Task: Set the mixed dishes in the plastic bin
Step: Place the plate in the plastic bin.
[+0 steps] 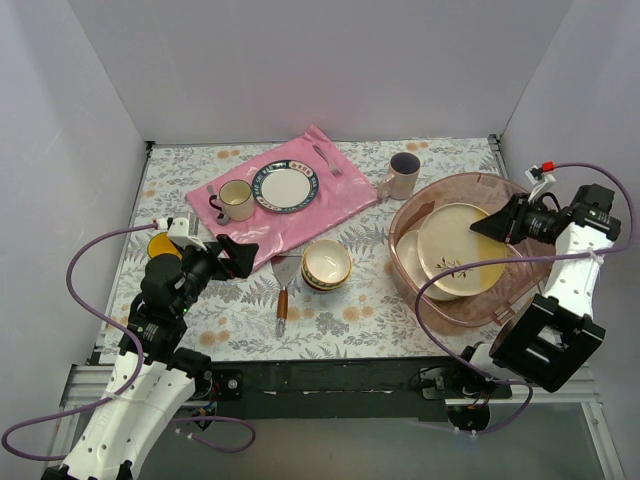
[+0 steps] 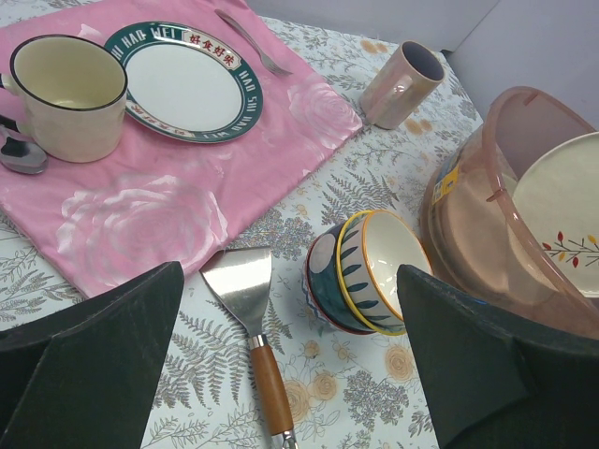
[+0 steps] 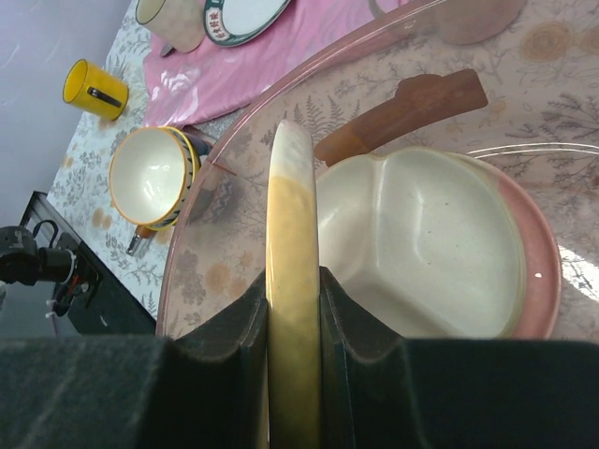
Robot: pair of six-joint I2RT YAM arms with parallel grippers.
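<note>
Clamped on the rim of a cream plate, the right gripper reaches in from 3 o'clock, its arm bent high over the plastic bin. The plate tilts above a divided plate lying inside. The left gripper, jaws spread wide and holding nothing, hovers high at 8 o'clock, facing the stacked bowls at centre. A yellow mug sits at 9 o'clock and a pinkish mug at 1. The dark-rimmed plate seems to read "HAO WEI" beside red Chinese characters.
</note>
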